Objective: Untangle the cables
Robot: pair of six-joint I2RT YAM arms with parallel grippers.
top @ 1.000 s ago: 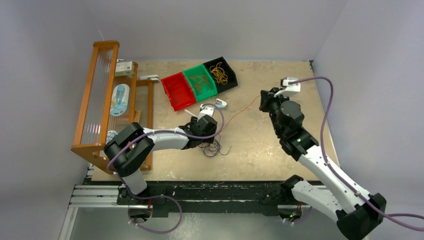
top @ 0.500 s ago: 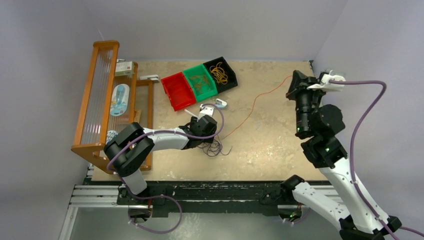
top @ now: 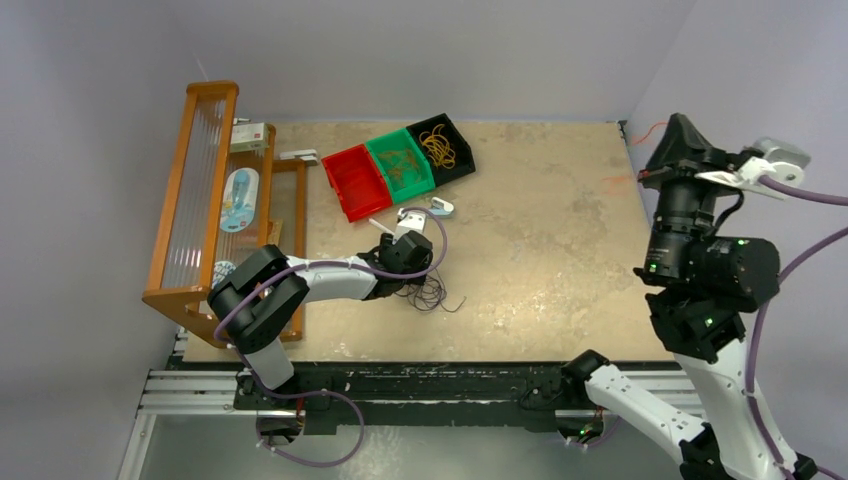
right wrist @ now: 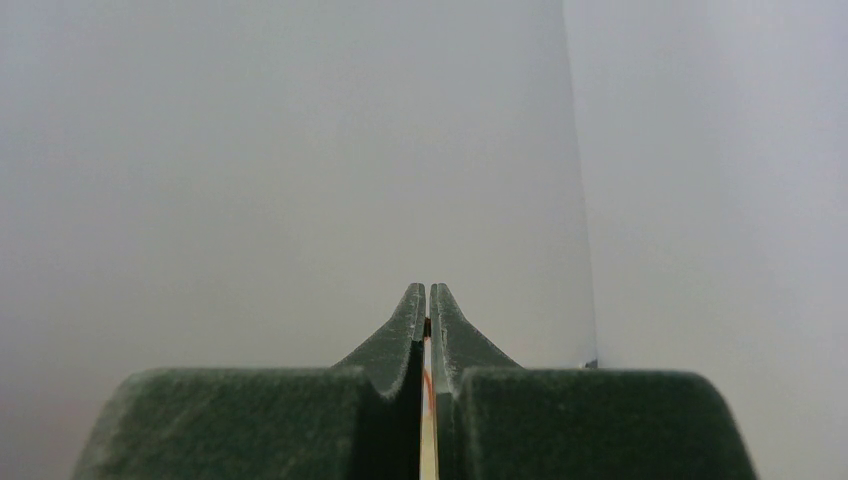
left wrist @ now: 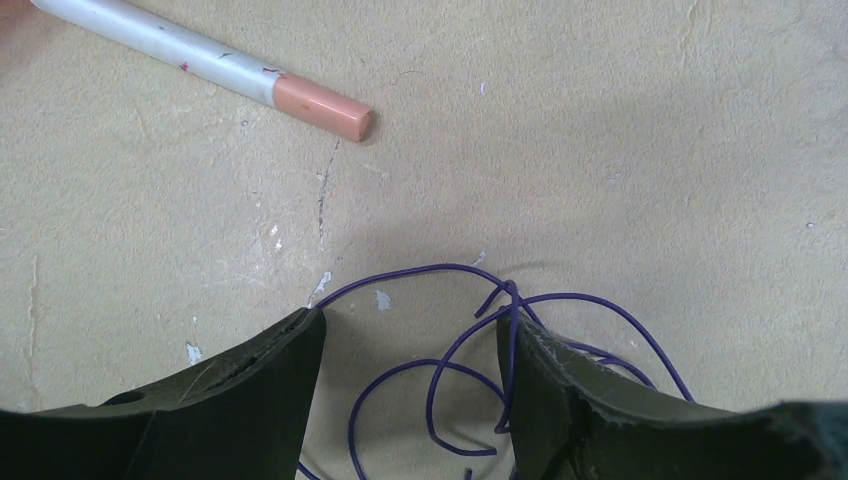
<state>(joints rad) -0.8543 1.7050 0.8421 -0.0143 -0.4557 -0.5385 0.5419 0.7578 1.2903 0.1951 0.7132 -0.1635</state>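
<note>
Straddling a loose tangle of purple wire [top: 428, 294] near the middle of the surface [top: 540, 270], the left tool [left wrist: 410, 345] has its fingers spread, one on each side of the loops. A white pen [left wrist: 190, 55] with a pink end lies just beyond them. The right tool [top: 682, 135] hangs raised past the right edge, by the far right corner, its fingers pressed together on a thin red wire [right wrist: 429, 388]. A red bin [top: 355, 182], a green bin [top: 400, 162] and a black bin [top: 441, 146] sit in a row toward the far edge. A wooden rack [top: 205, 190] stands along the left edge.
</note>
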